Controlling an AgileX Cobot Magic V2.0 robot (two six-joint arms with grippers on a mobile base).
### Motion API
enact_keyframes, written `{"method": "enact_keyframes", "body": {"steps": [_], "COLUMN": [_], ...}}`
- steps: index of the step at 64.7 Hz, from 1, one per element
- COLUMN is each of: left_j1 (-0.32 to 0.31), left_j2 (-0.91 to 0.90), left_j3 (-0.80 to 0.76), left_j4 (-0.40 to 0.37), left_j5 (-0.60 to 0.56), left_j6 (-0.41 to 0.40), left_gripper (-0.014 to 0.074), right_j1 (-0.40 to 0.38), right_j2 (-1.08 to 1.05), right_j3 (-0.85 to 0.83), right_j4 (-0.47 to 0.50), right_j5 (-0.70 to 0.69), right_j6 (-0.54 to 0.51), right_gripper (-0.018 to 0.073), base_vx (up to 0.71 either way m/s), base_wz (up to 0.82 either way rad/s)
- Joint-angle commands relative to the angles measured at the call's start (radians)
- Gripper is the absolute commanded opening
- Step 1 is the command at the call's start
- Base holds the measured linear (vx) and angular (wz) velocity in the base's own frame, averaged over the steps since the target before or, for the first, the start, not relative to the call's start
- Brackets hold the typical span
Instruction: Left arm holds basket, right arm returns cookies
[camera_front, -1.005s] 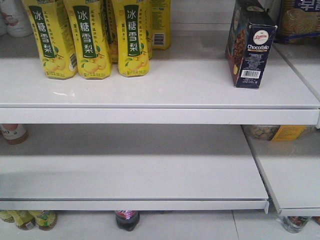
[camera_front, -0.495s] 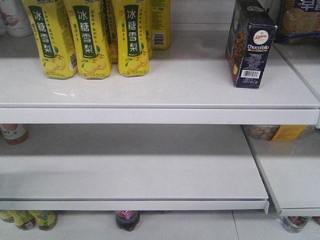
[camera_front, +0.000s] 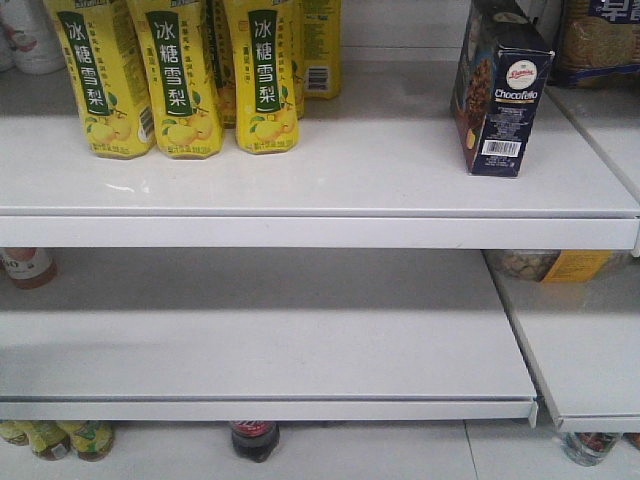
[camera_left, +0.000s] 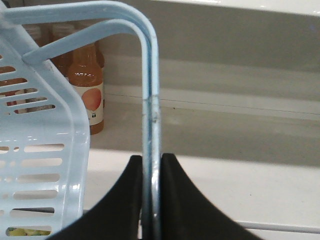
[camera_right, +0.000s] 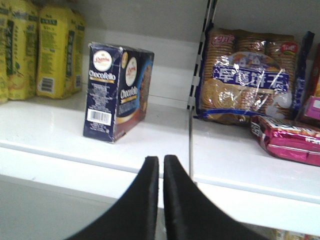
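Cookie box is standing upright on the upper shelf, near its right edge, set back from the front lip and well apart from the yellow drink bottles at the left end. Nothing is touching it, so the return looks complete.

Right gripper is sitting in front of the shelf lip, below the box, fingers pressed together and holding nothing.

Left gripper is pinching both hoop handles of the blue basket, probably keeping it hanging level and off the shelves. Basket contents mostly hidden.
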Motion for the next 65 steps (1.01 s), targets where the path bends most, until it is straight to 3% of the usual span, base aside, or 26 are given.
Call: {"method": "enact_keyframes", "body": {"steps": [1,16,34,42,49,65], "left_j1": [-0.002,-0.002,-0.002,-0.002,-0.002,-0.002], "left_j2": [-0.017,-0.017,-0.017,-0.017,-0.017,-0.017], "left_j3": [-0.028,-0.028,-0.028,-0.028,-0.028,-0.028], "left_j4": [0.012,0.012,0.012,0.012,0.012,0.012], "left_j5": [-0.102,-0.102,-0.102,-0.102,-0.102,-0.102], "left_j6": [0.020,0.020,0.020,0.020,0.020,0.020], "left_gripper": [0.0004,0.0004,0.0004,0.0004,0.0004,0.0004], "right_j1": [-0.100,-0.288,-0.433,-0.473,-0.478,-0.478], "right_j2": [0.008,0.008,0.008,0.008,0.008,-0.021], "right_j3": [-0.027,-0.027,-0.019,0.077,0.166,0.291], "right_j4": [0.105,0.460,1.066,1.289,1.398,1.400], "right_j5": [-0.121,-0.243,-0.231,-0.312,-0.410,-0.511], "right_j6": [-0.157,-0.494,-1.031,-1.240,-1.299,-1.241], "right_gripper": [-0.0010,-0.0010,-0.0010,-0.0010,-0.0010,-0.0010], "base_vx": [0.00,0.00,0.00,0.00,0.00,0.00], "base_wz": [0.00,0.00,0.00,0.00,0.00,0.00]}}
